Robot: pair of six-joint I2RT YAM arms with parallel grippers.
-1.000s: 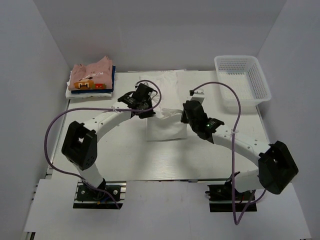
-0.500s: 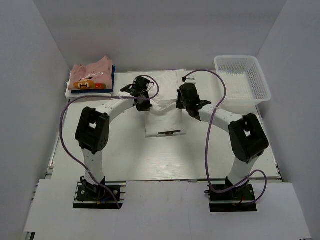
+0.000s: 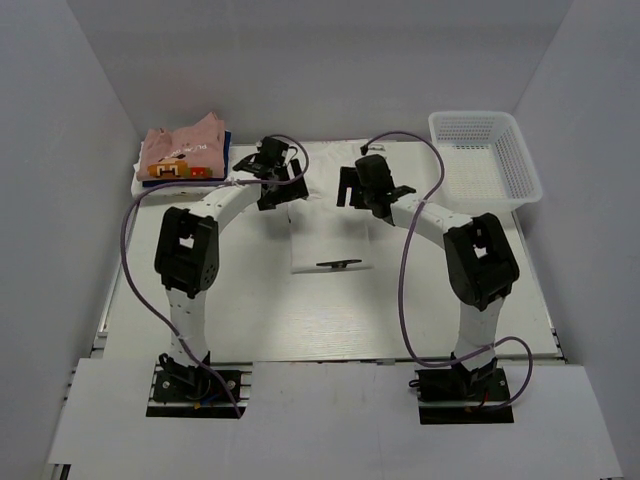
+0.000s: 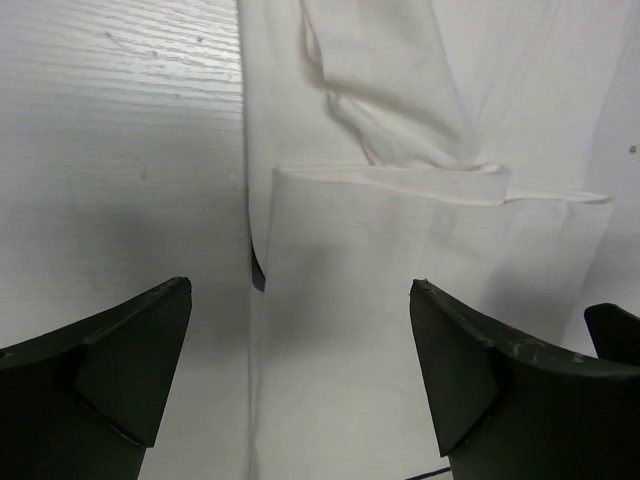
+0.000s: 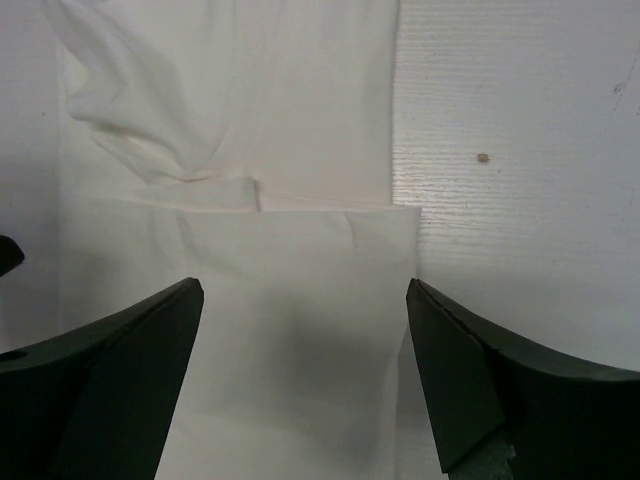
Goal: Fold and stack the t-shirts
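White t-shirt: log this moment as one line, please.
stage: folding white t-shirt | left fingers: open, over shirt's left edge | right fingers: open, over its right edge | folded stack: far-left corner

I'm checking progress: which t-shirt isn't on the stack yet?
The large white t-shirt, lying alone mid-table. The others sit folded in the pile at the far-left corner, with the pink one on top.

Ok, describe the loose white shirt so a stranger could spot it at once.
Look at the white table. In its far middle, midway between the stack of folded shirts in the left corner and the mesh basket at right, lies the white t-shirt. It is the only shirt lying alone, white with a black print at its near end and folded into a long rectangle.
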